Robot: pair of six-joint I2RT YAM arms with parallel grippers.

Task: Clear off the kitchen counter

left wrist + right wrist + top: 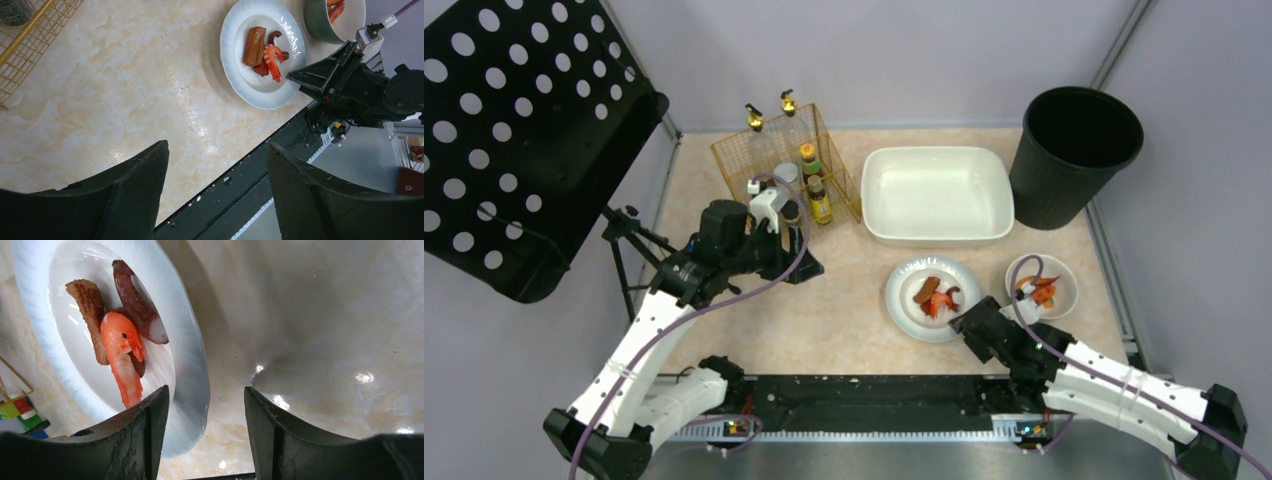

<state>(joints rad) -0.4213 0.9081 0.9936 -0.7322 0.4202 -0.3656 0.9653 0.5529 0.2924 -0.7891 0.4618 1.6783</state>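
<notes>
1. The table [844, 310] spans the space between the walls [874, 60]; bare room lies left of the plate [932, 297].
2. Left tool [217, 146]: fingers apart, above that bare room.
3. Right tool [205, 390]: fingers apart astride the plate's near-right rim; contact unclear.
4. Bowl [1042, 285] contents indistinct.

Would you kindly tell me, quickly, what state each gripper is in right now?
Left gripper: open, holding nothing.
Right gripper: open, with the rim of the plate between its fingers, not shut on it.
</notes>
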